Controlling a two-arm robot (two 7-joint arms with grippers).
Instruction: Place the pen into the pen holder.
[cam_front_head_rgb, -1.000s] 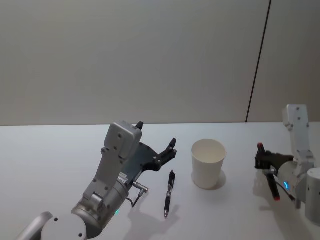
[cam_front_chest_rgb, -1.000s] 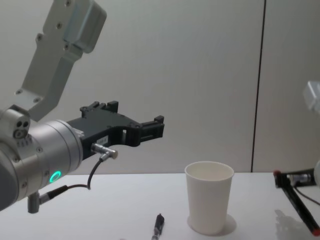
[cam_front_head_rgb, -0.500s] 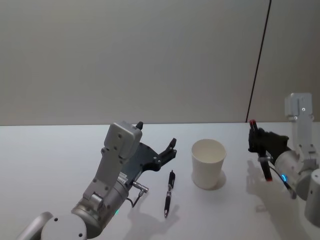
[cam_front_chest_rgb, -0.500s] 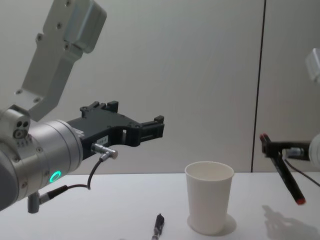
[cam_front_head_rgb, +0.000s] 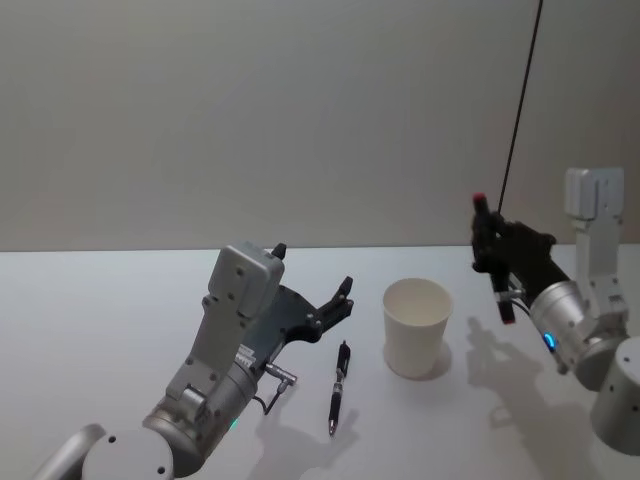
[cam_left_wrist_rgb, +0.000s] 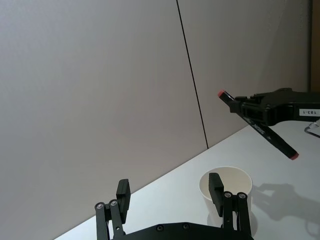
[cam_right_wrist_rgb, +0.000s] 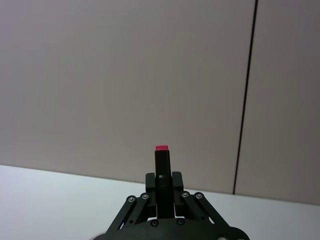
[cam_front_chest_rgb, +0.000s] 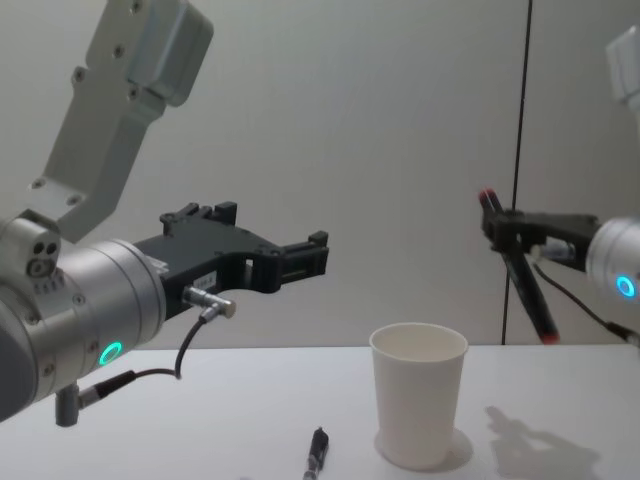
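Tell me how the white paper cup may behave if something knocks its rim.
The paper cup probably is light and apt to tip: it looks empty, tall, narrower at base than rim. A side knock from the red-capped pen held in the right tool would likely slide or topple it. Its thin wall may dent if squeezed.

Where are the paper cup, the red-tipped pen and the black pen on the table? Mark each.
paper cup (cam_front_head_rgb: 415, 345): head view, outer wall.
red-tipped pen (cam_front_chest_rgb: 528, 290): chest view, lower barrel, below the right gripper (cam_front_chest_rgb: 497, 230).
black pen (cam_front_head_rgb: 338, 388): head view, mid-barrel.
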